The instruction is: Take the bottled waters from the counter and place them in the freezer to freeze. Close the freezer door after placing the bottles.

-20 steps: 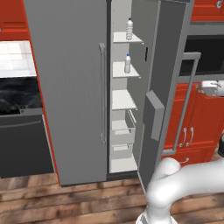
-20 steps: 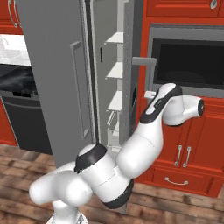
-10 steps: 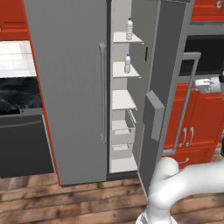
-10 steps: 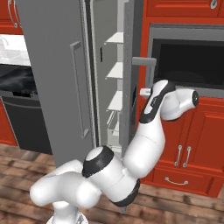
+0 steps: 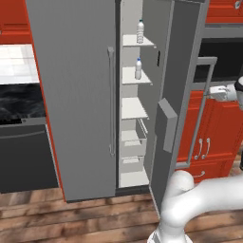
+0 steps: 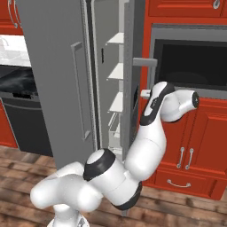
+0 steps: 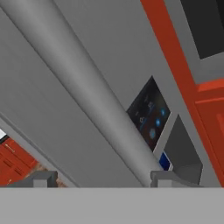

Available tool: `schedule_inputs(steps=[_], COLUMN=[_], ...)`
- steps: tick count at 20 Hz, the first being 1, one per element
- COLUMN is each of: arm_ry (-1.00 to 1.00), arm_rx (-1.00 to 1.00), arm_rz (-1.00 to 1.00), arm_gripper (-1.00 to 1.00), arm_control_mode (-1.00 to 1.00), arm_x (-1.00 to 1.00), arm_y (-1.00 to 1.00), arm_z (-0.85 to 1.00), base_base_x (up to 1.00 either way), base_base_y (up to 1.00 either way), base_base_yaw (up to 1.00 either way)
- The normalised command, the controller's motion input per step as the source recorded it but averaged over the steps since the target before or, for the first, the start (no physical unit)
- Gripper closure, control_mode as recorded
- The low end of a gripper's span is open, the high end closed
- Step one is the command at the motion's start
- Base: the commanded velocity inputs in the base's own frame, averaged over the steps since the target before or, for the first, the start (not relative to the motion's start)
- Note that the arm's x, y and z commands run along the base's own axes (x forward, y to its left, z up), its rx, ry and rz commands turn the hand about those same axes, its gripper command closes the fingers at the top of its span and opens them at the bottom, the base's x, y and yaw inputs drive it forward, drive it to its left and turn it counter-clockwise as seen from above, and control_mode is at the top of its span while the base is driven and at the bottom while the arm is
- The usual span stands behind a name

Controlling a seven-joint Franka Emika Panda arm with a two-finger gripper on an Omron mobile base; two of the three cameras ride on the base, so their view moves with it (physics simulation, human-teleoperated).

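1. Already both bottled waters stand upright inside the freezer (image 5: 135, 123): the upper bottle (image 5: 140, 32) on the top white shelf (image 5: 135, 42), the lower bottle (image 5: 138, 69) on the shelf below, at 6 o'clock from the first.
2. The freezer door (image 5: 171, 95) hangs open, swung out toward 4 o'clock of the shelves in the left base view.
3. Its long bar handle (image 7: 83, 87) runs diagonally through the hand view, from 11 o'clock down to 5 o'clock.
4. The fingers (image 7: 98, 179) straddle that handle, one tip (image 7: 41, 178) at 8 o'clock and the other at 5 o'clock of the view; they are apart, and I cannot tell whether they touch the bar.
5. From the right base view the hand (image 6: 148, 94) sits at the door's bar handle, at 9 o'clock of the black oven (image 6: 190, 66).
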Motion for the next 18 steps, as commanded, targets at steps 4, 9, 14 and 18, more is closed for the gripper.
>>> schedule_inputs(steps=[4, 9, 14, 18], arm_ry=[0.00, 0.00, -0.03, -0.03], arm_rx=[0.00, 0.00, -0.01, 0.00], arm_rz=[0.00, -0.03, -0.05, -0.07], arm_gripper=[-1.00, -1.00, -1.00, -1.00], arm_control_mode=[-1.00, -1.00, -1.00, -1.00], arm_x=[0.18, 0.45, 0.46, 0.59], arm_y=[0.67, 1.00, 1.00, 1.00], arm_z=[-0.04, -0.04, -0.02, -0.03], base_base_x=[0.00, 0.00, 0.00, 0.00], base_base_y=[0.00, 0.00, 0.00, 0.00], base_base_yaw=[0.00, 0.00, 0.00, 0.00])
